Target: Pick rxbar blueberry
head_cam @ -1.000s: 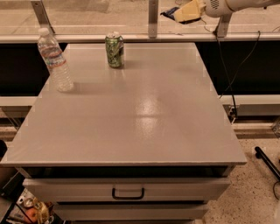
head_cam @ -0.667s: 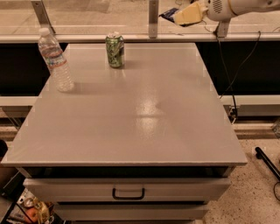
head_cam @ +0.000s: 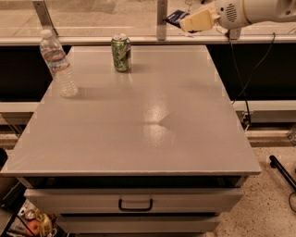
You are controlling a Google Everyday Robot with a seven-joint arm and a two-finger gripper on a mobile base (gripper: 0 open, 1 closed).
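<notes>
**Blueberry bar held aloft at the bench's far right corner**

At the far left of the grey bench point(head_cam: 152, 139) a clear water bottle point(head_cam: 58, 65) stands upright with its white cap on, near the left edge. To its right, close to the back edge, a green soda can point(head_cam: 121, 54) also stands upright, well apart from the bottle. The middle and front of the bench top show only a pale glare patch. Below the front edge is a drawer point(head_cam: 69, 200) with a dark handle point(head_cam: 135, 204) at its centre.

Further right, beside a vertical window post point(head_cam: 161, 18), the rxbar blueberry point(head_cam: 175, 17) – a small dark navy wrapper – hangs in the air above the back edge of the bench, touching nothing on the surface. The gripper point(head_cam: 186, 21) is just to its right, its cream fingers point(head_cam: 200, 19) closed on the bar's right end. The white arm point(head_cam: 259, 11) reaches in from the upper right corner. A dark cable point(head_cam: 240, 78) hangs down past the bench's right side.
</notes>
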